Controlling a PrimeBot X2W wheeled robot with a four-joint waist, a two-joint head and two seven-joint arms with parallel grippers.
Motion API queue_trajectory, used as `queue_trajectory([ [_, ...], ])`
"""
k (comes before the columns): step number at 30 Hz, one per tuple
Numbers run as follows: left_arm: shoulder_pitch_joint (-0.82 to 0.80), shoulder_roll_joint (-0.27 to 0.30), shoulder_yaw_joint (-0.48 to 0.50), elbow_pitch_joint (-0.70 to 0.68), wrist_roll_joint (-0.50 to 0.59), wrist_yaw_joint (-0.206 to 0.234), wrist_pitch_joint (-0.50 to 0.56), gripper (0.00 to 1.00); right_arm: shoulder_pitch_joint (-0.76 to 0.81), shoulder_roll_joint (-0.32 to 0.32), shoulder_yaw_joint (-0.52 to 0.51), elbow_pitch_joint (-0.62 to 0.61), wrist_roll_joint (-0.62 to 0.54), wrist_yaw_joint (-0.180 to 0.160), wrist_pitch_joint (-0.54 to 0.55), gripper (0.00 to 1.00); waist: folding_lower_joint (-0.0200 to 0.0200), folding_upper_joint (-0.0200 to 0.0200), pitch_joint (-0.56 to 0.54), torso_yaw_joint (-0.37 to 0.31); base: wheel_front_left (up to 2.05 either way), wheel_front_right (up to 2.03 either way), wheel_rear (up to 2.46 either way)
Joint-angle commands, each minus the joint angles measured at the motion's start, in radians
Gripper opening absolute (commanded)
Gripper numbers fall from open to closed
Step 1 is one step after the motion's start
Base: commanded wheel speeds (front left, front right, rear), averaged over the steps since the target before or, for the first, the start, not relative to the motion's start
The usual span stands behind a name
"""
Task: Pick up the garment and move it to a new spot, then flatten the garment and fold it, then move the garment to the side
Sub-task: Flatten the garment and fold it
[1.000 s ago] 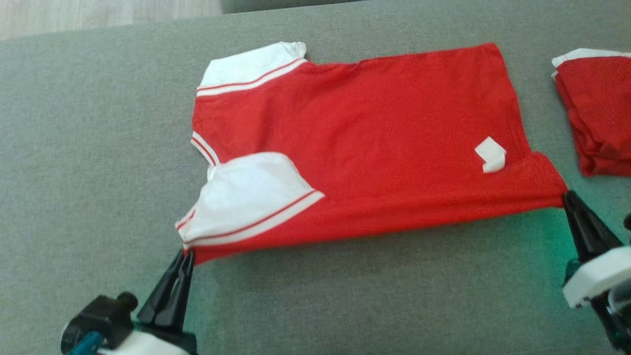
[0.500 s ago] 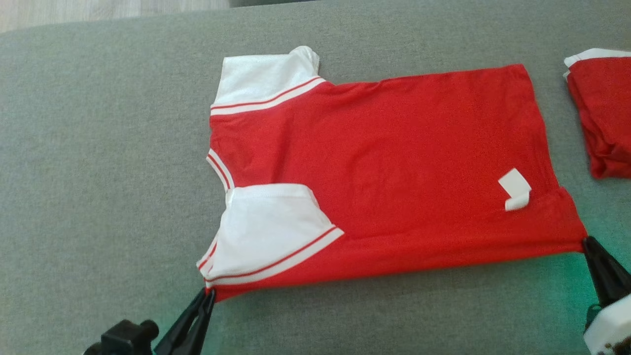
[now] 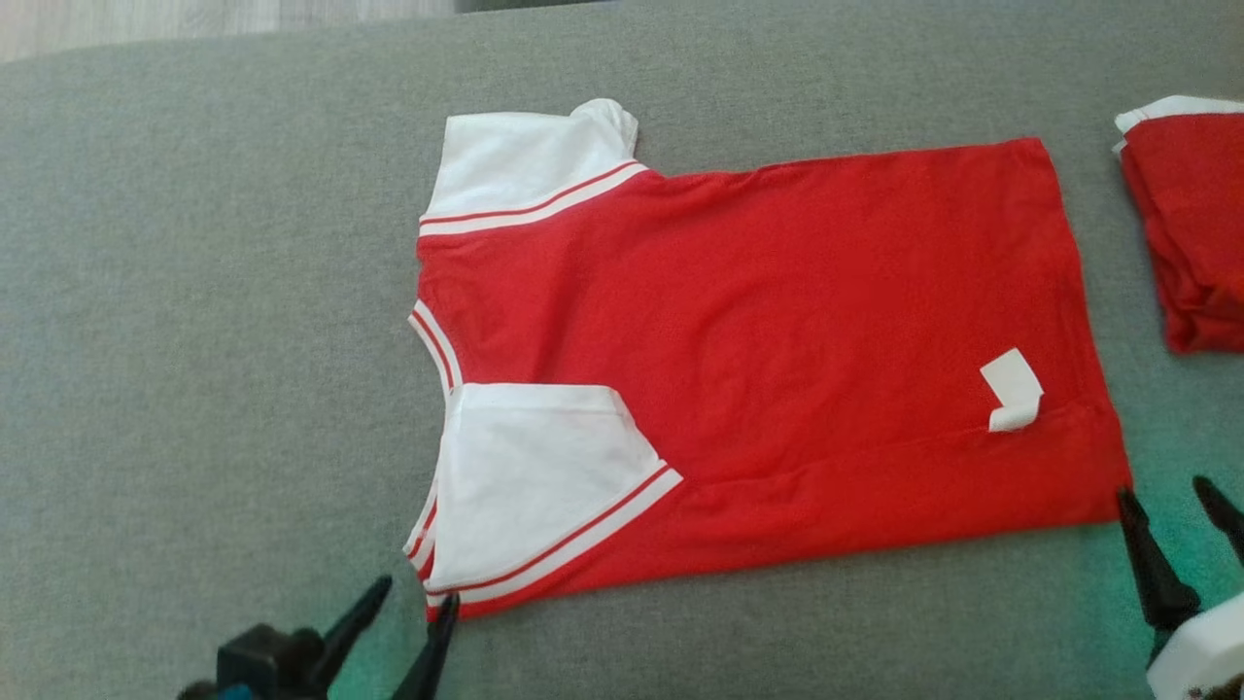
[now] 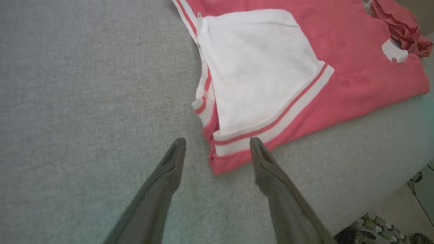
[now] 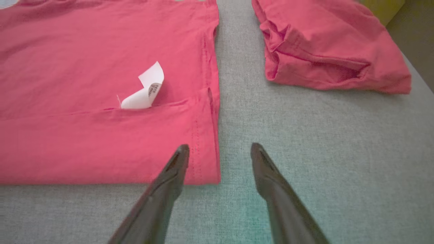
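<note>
The garment (image 3: pixel 777 331) is a red shirt with white sleeves, lying flat on the grey cushion with its collar end to the left and its hem to the right. A white label (image 3: pixel 1013 391) curls up near the hem. My left gripper (image 3: pixel 418 591) stands open at the shirt's near sleeve corner (image 4: pixel 223 159), and that corner lies between its fingers without being gripped. At the near hem corner (image 5: pixel 206 169), my right gripper (image 3: pixel 1166 496) is open too, one finger over the cloth, the other over bare cushion.
A second red garment (image 3: pixel 1191 243), folded into a bundle, lies at the right edge of the grey cushion (image 3: pixel 194 340), a hand's width from the shirt's hem (image 5: pixel 332 47). The cushion's near edge drops off by the left arm (image 4: pixel 390 203). Wooden floor (image 3: pixel 194 19) shows beyond the far edge.
Both grippers have opened and let go of the shirt's near corners. The near edge, held stretched and slightly lifted before, has dropped flat onto the cushion.
</note>
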Motion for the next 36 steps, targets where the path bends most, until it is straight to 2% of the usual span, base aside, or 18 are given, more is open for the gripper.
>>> queue_trajectory([
  [1, -0.070, 0.017, 0.044, -0.019, 0.012, -0.003, -0.017, 1.00, -0.025, -0.023, -0.002, -0.045, -0.010, -0.001, -0.016, 1.00, 0.0000, -0.0001, -0.003, -0.011, 0.00, 0.00, 0.00],
  [7, -0.225, 0.080, 0.120, -0.052, 0.036, -0.016, 0.016, 1.00, -0.089, 0.005, 0.013, -0.095, -0.041, -0.001, -0.044, 1.00, 0.0000, -0.0001, 0.026, -0.056, 0.00, 0.00, 0.00],
  [10, -0.364, 0.135, 0.161, -0.073, 0.044, -0.058, 0.083, 1.00, -0.125, 0.014, 0.032, -0.111, -0.052, -0.001, -0.048, 1.00, 0.0000, -0.0001, 0.059, -0.078, 0.00, 0.00, 0.00],
  [11, -0.364, 0.135, 0.161, -0.073, 0.044, -0.058, 0.083, 1.00, -0.125, 0.014, 0.032, -0.111, -0.052, -0.001, -0.048, 1.00, 0.0000, -0.0001, 0.059, -0.078, 0.00, 0.00, 0.00],
  [15, -0.578, 0.161, 0.196, -0.029, 0.006, -0.154, 0.192, 1.00, -0.181, 0.029, 0.064, -0.122, -0.067, -0.001, -0.054, 1.00, 0.0000, -0.0001, 0.117, -0.110, 0.00, 0.00, 0.00],
  [19, -0.796, 0.144, 0.189, 0.083, -0.047, -0.258, 0.336, 1.00, -0.230, 0.030, 0.084, -0.117, -0.074, -0.001, -0.065, 1.00, 0.0000, -0.0001, 0.174, -0.135, 0.00, 0.00, 0.00],
  [22, -0.939, 0.129, 0.170, 0.190, -0.075, -0.299, 0.445, 1.00, -0.263, 0.035, 0.105, -0.109, -0.081, -0.001, -0.070, 1.00, 0.0000, -0.0001, 0.209, -0.159, 0.00, 0.00, 0.00],
  [30, -1.172, 0.098, 0.092, 0.400, -0.107, -0.332, 0.631, 1.00, -0.319, 0.043, 0.137, -0.066, -0.080, -0.001, -0.092, 1.00, 0.0000, -0.0001, 0.272, -0.206, 0.00, 0.00, 0.00],
  [36, -1.232, 0.127, -0.005, 0.472, -0.106, -0.335, 0.745, 1.00, -0.338, 0.042, 0.146, -0.045, -0.077, -0.001, -0.108, 1.00, 0.0000, -0.0001, 0.294, -0.221, 0.00, 0.00, 0.00],
])
